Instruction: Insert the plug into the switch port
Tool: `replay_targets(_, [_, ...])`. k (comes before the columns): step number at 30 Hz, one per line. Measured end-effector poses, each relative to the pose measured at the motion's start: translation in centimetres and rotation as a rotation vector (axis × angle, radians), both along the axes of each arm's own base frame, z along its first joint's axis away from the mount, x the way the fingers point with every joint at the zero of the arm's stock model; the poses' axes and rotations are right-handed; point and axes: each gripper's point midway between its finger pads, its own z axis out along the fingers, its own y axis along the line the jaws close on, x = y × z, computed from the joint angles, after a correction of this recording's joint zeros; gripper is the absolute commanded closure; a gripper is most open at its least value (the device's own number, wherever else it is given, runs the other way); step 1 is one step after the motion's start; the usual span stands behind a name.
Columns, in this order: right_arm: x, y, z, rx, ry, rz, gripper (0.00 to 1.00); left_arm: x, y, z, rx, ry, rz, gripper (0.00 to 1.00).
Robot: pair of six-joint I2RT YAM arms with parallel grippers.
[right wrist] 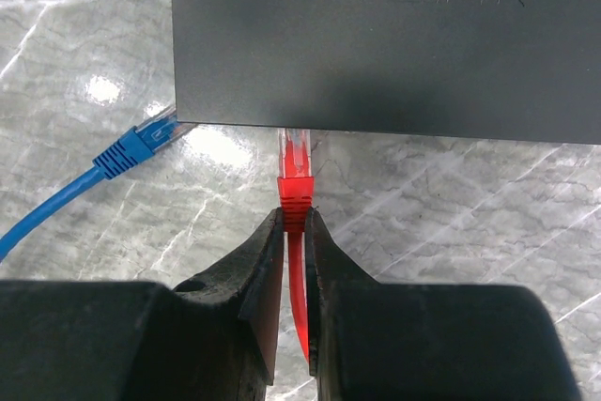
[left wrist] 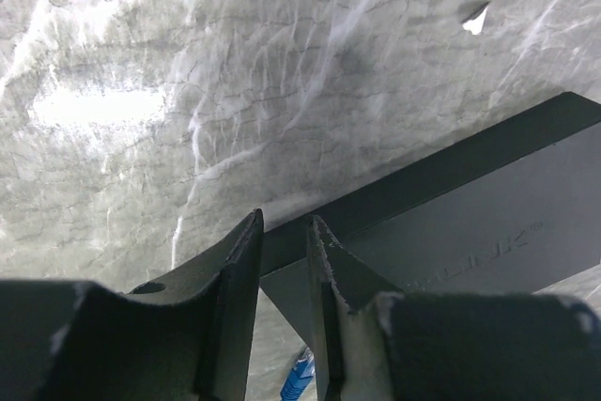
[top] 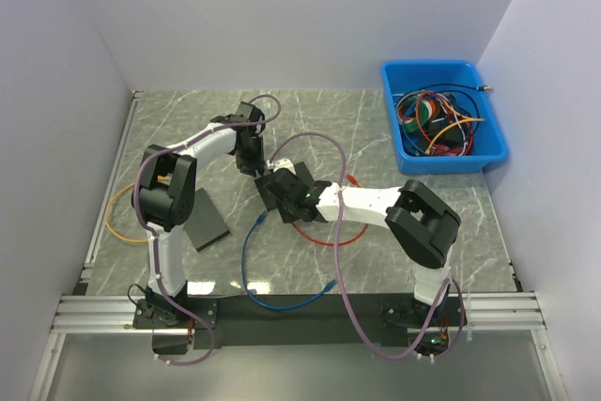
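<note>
The black TP-LINK switch [right wrist: 385, 39] lies mid-table [top: 273, 185]. My right gripper [right wrist: 293, 223] is shut on the red boot of the red plug [right wrist: 296, 180]. The plug's clear tip touches the switch's front edge, at or just inside a port. In the top view the right gripper [top: 285, 202] sits right in front of the switch. My left gripper [left wrist: 282, 227] has its fingers close together around the switch's corner [left wrist: 470, 223], on the far side [top: 251, 163]. The red cable [top: 331, 238] trails back under the right arm.
A blue cable's plug [right wrist: 141, 143] lies beside the switch's left corner; its cable [top: 249, 265] loops toward the near edge. A yellow cable [top: 117, 221] lies at the left. A flat black box [top: 207, 224] sits by the left arm. A blue bin [top: 493, 143] of cables stands back right.
</note>
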Motion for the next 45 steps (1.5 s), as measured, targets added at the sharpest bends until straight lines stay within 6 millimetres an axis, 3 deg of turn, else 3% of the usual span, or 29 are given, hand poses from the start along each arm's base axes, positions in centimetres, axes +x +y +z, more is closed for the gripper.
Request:
replay_targets(13, [0.2,0.0,-1.1,-0.048,0.004,-0.041,1.0,0.4,-0.3,-0.5,-0.001,0.0,-0.003,0.69])
replay_targets(45, [1.2,-0.5,-0.4,-0.091,-0.057,-0.069,1.0,0.8,-0.5,-1.0,-0.004,0.003,-0.01,0.69])
